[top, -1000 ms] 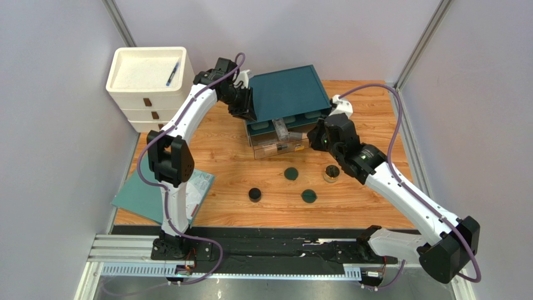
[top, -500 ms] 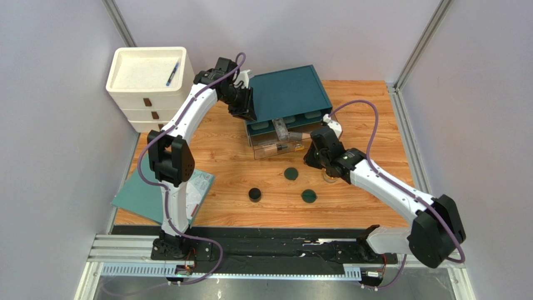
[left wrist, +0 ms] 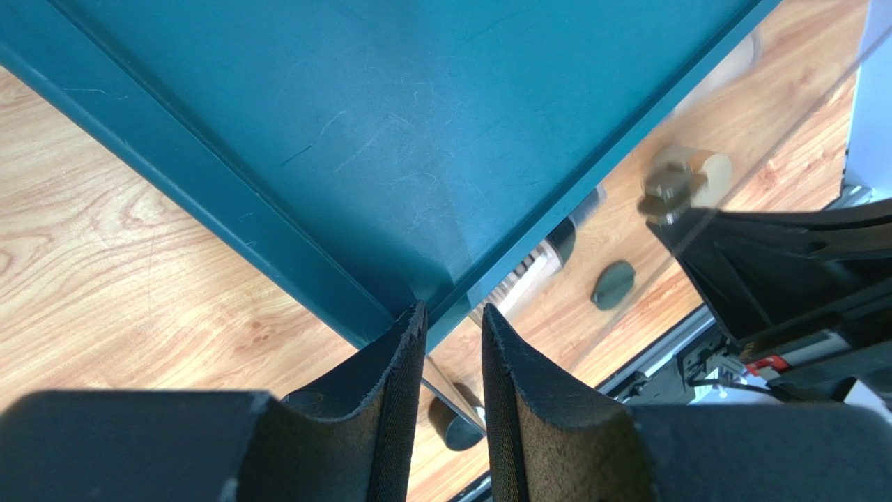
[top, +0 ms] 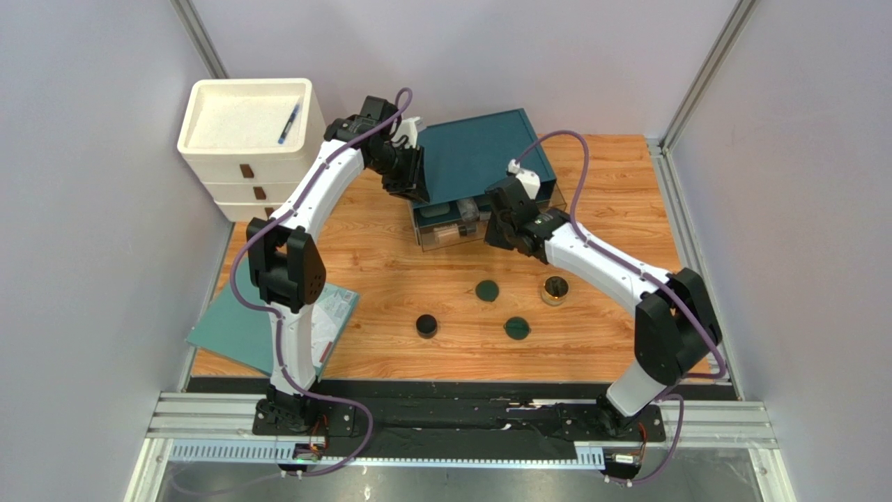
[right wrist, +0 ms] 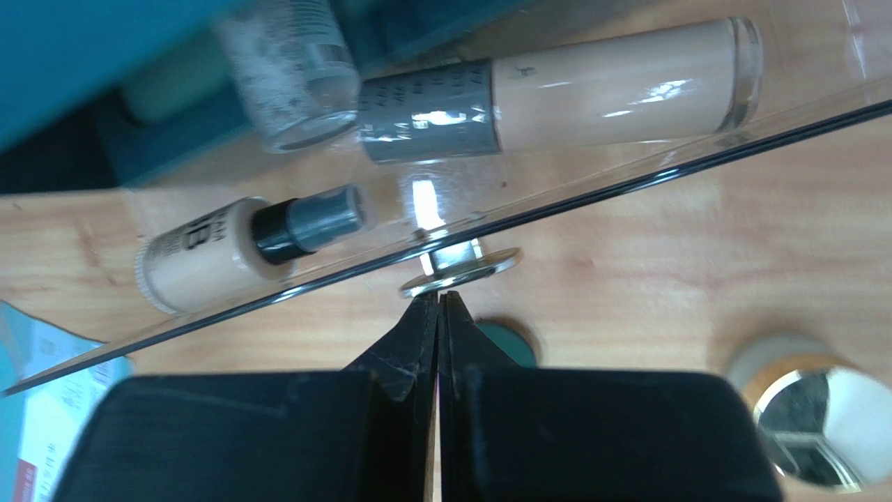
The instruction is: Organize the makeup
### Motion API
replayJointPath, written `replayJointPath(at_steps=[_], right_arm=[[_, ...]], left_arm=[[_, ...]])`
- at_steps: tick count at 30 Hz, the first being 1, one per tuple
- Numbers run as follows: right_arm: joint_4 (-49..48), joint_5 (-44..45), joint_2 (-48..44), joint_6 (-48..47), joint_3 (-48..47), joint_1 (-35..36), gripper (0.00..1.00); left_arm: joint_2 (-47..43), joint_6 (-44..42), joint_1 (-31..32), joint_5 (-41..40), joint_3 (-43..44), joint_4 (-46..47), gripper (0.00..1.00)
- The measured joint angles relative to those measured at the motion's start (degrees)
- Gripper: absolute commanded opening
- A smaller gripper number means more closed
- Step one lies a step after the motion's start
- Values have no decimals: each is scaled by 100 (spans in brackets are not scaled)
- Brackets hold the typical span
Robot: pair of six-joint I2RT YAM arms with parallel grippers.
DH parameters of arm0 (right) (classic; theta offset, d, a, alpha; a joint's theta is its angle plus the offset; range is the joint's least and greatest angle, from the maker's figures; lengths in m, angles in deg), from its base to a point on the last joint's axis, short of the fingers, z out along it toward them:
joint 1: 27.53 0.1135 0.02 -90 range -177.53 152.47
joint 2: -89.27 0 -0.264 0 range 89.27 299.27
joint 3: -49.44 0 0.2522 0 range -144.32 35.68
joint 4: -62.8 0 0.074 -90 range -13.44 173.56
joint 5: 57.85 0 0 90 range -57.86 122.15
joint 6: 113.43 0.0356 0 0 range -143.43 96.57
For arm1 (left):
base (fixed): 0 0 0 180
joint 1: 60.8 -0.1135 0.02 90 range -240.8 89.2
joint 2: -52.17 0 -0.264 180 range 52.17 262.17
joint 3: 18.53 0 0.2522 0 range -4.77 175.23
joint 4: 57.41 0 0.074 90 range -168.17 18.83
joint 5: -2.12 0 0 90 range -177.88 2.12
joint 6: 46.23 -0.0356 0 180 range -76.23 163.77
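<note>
A teal organizer (top: 487,152) stands at the back of the table, with a clear drawer (top: 450,232) under it. The drawer holds two tan foundation tubes (right wrist: 618,89) (right wrist: 209,256) and a clear bottle (right wrist: 288,73). My left gripper (left wrist: 453,314) is part open at the organizer's front left corner (top: 414,183). My right gripper (right wrist: 440,298) is shut, its tips against the drawer's metal knob (right wrist: 461,270). Two dark green discs (top: 486,291) (top: 516,328), a black jar (top: 426,325) and a gold-rimmed compact (top: 555,290) lie loose on the wood.
A white drawer stack (top: 251,136) stands at the back left with a blue pen (top: 289,123) in its top tray. A teal booklet (top: 267,324) lies at the table's left edge. Grey walls and frame posts close in both sides.
My right arm moved down and a little left at the drawer front, and the clear drawer now sits further in. The left arm held still.
</note>
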Motion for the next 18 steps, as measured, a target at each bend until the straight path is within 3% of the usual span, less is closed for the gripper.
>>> replayJointPath(at_steps=[10, 18], right_arm=[[101, 39, 1241, -221, -1563, -175, 0], [214, 44, 1432, -232, -1818, -205, 0]], left_arm=[[-2, -22, 2, 0, 0, 0, 35], [-15, -63, 11, -11, -15, 13, 35]])
